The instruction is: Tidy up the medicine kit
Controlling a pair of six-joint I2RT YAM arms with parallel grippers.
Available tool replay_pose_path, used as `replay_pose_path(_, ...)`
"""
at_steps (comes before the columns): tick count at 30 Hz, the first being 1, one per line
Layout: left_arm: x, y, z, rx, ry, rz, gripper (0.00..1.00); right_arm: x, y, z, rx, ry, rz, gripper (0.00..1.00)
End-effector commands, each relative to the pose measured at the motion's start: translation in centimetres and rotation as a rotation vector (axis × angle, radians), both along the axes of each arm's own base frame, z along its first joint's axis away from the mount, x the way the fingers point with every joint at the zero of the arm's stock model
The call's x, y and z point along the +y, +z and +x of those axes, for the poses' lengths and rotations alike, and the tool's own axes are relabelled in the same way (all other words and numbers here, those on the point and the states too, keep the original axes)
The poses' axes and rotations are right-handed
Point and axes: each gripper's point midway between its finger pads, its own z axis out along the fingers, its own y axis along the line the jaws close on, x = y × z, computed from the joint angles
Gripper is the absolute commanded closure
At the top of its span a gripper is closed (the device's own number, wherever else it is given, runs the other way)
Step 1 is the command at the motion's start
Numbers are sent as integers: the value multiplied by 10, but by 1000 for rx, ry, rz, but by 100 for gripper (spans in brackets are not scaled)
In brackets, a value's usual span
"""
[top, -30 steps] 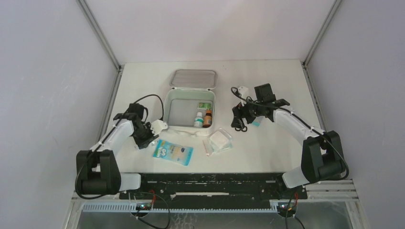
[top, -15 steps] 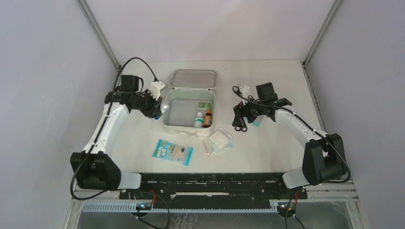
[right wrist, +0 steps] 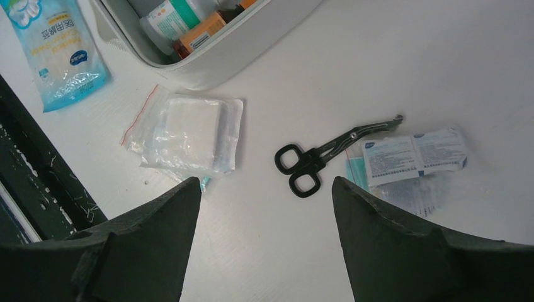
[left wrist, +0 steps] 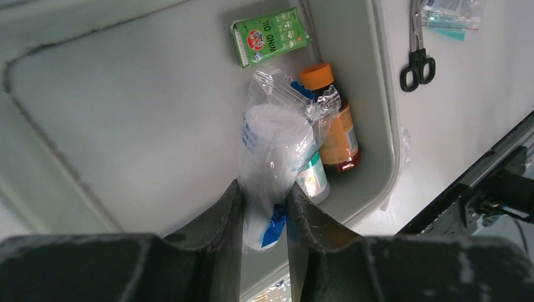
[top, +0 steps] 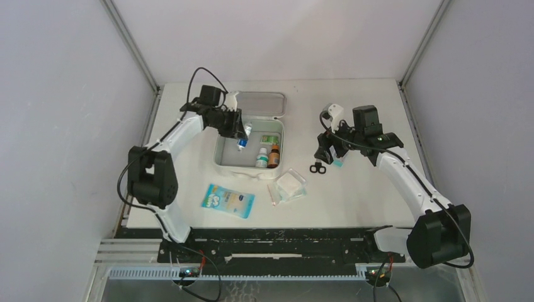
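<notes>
Packet pickup done: left gripper [left wrist: 264,201] was low at the near-left corner of the medicine kit [top: 249,171] a second ago. It has now swung up over the open tray, pinching a clear packet [left wrist: 274,145] with a white roll inside. The packet dangles above the kit's middle, left of the amber bottle [left wrist: 337,126] and white bottle [left wrist: 313,179], with the green box [left wrist: 271,36] just behind them. My read: the carry is finished and a drop-in is next. The kit's left half is bare floor, a better landing spot than on top of the bottles.

Right gripper [right wrist: 266,185] has backed off and risen right of the kit, jaws spread, holding nothing. The scissors [right wrist: 321,158] it was covering now lie in plain sight, with the sachets [right wrist: 412,154] touching their tip.

Still outside the kit, along its near side: gauze bag [right wrist: 192,133] and blue-and-white packet [top: 227,201]. So roughly half is left to load.

The kit sits mid-table, lid [top: 255,104] flipped open on the far side.

The table [top: 352,207] is flat matt white. It's enclosed by plain pale walls [top: 283,38] on three sides, with metal posts at the far corners.
</notes>
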Motion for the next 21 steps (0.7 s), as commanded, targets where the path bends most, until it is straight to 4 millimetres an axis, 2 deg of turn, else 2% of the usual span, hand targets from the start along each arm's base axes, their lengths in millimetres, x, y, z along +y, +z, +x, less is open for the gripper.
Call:
replay_pose_path(1, -23, 2, 18, 43, 96, -69, 71, -5, 9, 3, -44, -21, 8, 24)
replay_pose_path(12, -29, -59, -11, 244, 136, -26, 70, -6, 0, 4, -26, -13, 11, 24)
replay_pose_path(21, -33, -82, -30, 317, 137, 5, 67, -7, -3, 2, -23, -11, 7, 24)
